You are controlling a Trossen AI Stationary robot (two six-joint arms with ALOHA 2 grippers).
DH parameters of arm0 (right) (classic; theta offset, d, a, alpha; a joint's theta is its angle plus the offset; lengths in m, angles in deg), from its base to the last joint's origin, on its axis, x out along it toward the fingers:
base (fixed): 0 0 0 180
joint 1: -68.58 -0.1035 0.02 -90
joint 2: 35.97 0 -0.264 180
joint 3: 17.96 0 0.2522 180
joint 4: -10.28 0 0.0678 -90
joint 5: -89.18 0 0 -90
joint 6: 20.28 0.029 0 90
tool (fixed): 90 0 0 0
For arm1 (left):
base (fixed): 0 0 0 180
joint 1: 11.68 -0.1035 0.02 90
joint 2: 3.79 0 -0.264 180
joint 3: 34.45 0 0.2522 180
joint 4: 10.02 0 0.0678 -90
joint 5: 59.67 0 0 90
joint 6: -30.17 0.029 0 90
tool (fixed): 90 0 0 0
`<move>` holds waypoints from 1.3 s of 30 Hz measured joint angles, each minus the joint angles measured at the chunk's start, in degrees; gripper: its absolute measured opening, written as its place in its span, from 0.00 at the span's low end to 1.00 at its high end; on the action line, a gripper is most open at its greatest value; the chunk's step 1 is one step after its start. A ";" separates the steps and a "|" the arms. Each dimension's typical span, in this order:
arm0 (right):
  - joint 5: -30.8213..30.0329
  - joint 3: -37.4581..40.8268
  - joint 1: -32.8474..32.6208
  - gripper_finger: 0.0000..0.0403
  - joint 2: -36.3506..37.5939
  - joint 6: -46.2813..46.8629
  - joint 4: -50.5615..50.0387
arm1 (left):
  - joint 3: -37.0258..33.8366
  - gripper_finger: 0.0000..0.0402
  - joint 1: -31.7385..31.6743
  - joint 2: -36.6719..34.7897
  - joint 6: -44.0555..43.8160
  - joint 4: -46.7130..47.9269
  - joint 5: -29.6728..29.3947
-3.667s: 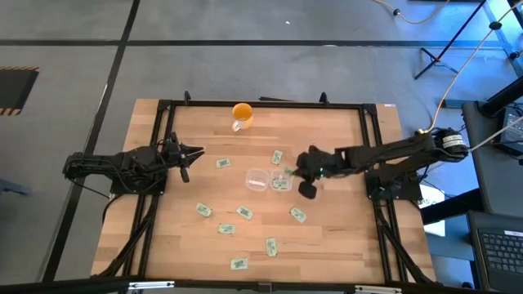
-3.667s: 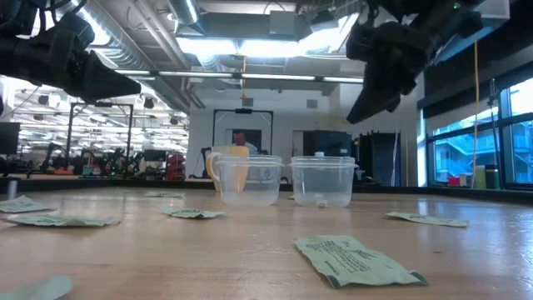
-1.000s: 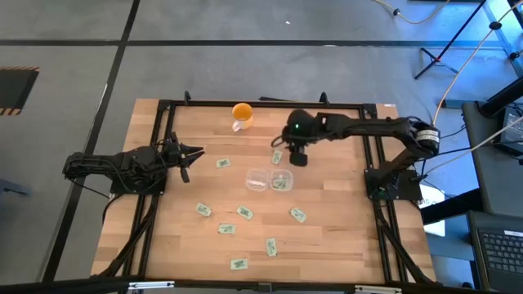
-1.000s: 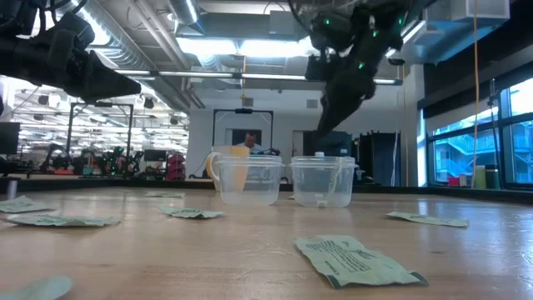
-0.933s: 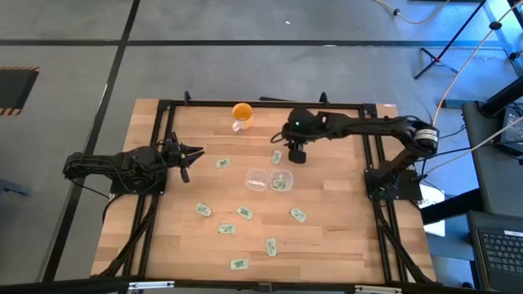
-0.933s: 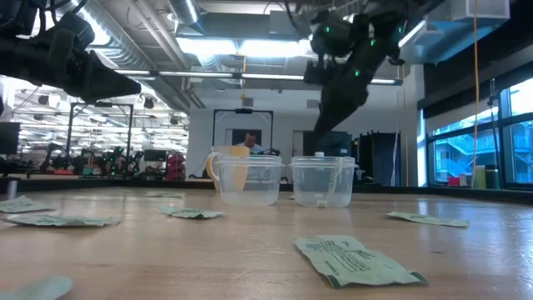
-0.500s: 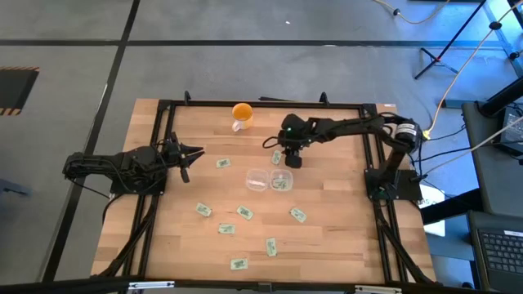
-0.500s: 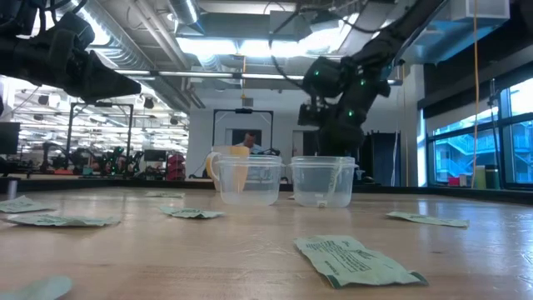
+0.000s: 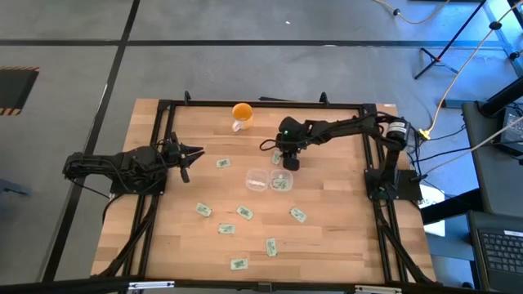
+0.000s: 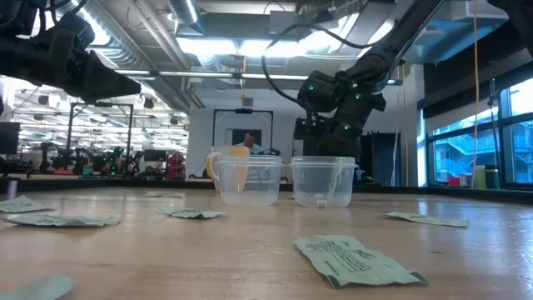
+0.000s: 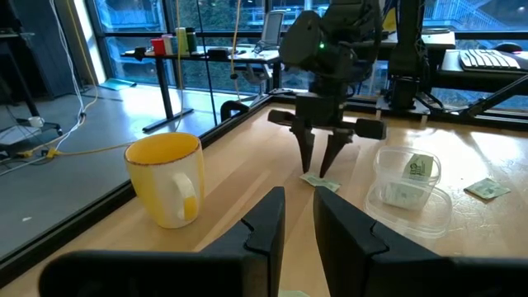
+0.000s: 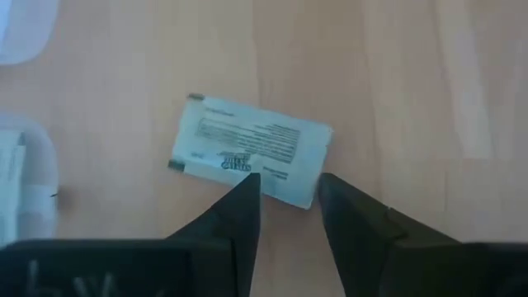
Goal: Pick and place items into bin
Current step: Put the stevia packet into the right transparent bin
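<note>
The items are small pale green packets scattered on the wooden table. One packet (image 12: 252,148) (image 11: 320,182) lies flat just beyond the two clear bins (image 9: 258,179) (image 9: 281,181). My right gripper (image 12: 287,194) (image 9: 279,157) stands open right over it, fingers pointing down, their tips at its near long edge. The right-hand bin (image 11: 408,186) holds a packet (image 11: 421,167). In the low view the bins hide the right gripper's fingertips. My left gripper (image 11: 299,216) (image 9: 186,158) waits at the table's left, with a narrow gap between its fingers and nothing in it. My right gripper's open fingers (image 12: 239,206) come from above, slanting down, at one long edge (image 12: 272,188) of the flat-lying packet. I cannot tell whether their tips touch it. The packet rests flat on the table.
An orange cup (image 9: 241,114) stands near the far edge. Several more packets lie on the table, among them ones at the left (image 9: 221,163), in the middle (image 9: 244,213) and near the front (image 9: 270,247). A black frame (image 9: 261,102) borders the table.
My right gripper has come down from well above the bins and moved a little toward the table's left, ending low over the packet behind the bins. The packets and bins have stayed where they were.
</note>
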 joint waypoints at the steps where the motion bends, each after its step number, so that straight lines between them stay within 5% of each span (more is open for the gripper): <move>1: 0.03 -0.07 0.00 0.30 -0.29 0.29 0.05 | 0.00 0.15 0.02 0.00 0.00 0.00 0.00; 25: -0.21 0.16 -0.06 0.01 1.99 2.74 -5.12 | 0.00 0.15 0.00 0.02 -0.11 0.00 0.04; 39: -7.52 0.10 -2.71 0.00 23.94 8.71 -15.92 | 0.00 0.15 0.02 0.79 -0.13 0.00 0.26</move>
